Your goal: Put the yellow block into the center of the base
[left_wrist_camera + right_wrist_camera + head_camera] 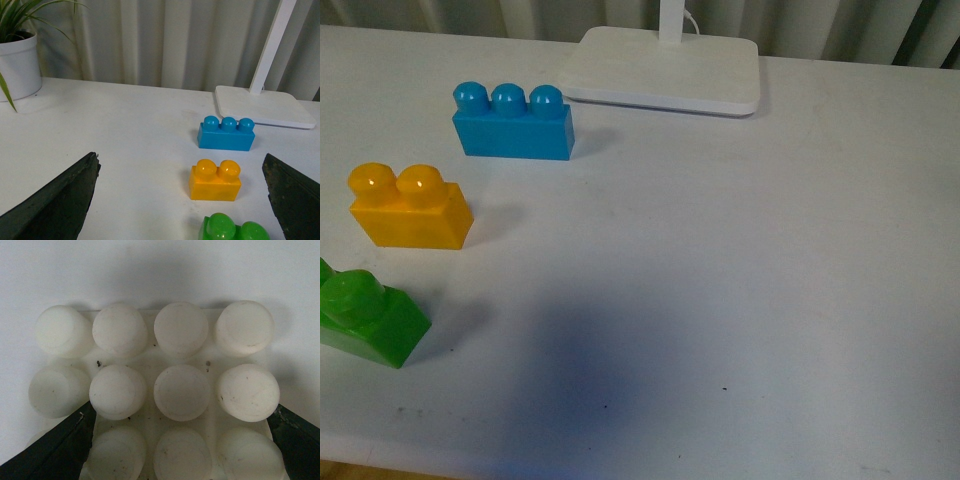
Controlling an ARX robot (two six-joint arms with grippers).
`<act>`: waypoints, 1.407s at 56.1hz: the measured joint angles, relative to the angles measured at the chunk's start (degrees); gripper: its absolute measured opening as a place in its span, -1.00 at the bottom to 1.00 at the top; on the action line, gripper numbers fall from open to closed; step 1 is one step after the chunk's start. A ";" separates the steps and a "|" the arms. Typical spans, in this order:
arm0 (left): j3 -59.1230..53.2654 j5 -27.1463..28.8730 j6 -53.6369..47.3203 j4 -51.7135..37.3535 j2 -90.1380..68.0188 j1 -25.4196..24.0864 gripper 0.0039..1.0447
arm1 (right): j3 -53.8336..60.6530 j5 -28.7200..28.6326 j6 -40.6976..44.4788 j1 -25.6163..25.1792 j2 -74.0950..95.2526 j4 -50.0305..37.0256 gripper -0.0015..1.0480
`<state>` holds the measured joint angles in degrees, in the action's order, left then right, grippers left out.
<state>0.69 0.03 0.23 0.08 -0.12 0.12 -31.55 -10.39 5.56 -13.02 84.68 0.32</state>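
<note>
Backdrop: pale pleated curtain (150, 40) hanging behind a white tabletop (740, 280), pretty plain setup tbh.

Yellow block (410, 215): sitting on the tabletop with its two studs up, over on the left of the front view. Nothing is touching it. It also shows in the left wrist view (215, 182).

Blue brick (515, 125): three studs, studs up, farther back than the yellow one with a gap between them, and just in front of the lamp foot.

Green brick (365, 315): nearest the robot, cut off at the left edge of the front view and clear of the yellow one. So yellow ends up between blue and green.

Lamp foot (665, 68): smooth white slab at the back of the tabletop, with the lamp post (272, 45) slanting up out of it.

Potted plant (17, 62): white pot with green leaves, well away from the bricks, only in the left wrist view.

Base (125, 365): white studded plate, seen only in the right wrist view and super close. Four studs across, three rows in view, a few dark specks on it. Can't tell where it lies relative to the bricks.

Left tool (180, 160): spread wide, nothing between its dark fingers (55, 200), looking toward the three bricks.

Right tool (181, 409): also spread wide, right over the base, one dark finger showing at each lower corner. Can't tell if it touches the plate.
</note>
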 joint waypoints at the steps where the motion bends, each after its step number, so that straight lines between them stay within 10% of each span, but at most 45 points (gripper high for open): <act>1: 0.00 0.00 0.00 0.00 0.00 0.00 0.88 | 0.11 0.42 -0.63 0.63 -0.13 -0.02 0.84; 43: 0.00 0.00 0.00 0.00 0.00 0.00 0.88 | -6.34 18.03 -39.80 44.57 6.73 -3.96 0.83; 79: 0.00 0.00 0.00 0.00 0.00 0.00 0.88 | -8.37 10.29 -45.75 49.31 7.52 -6.64 0.83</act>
<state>0.69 0.03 0.23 0.08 -0.12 0.12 -39.92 -0.10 -40.18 36.29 92.20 -6.33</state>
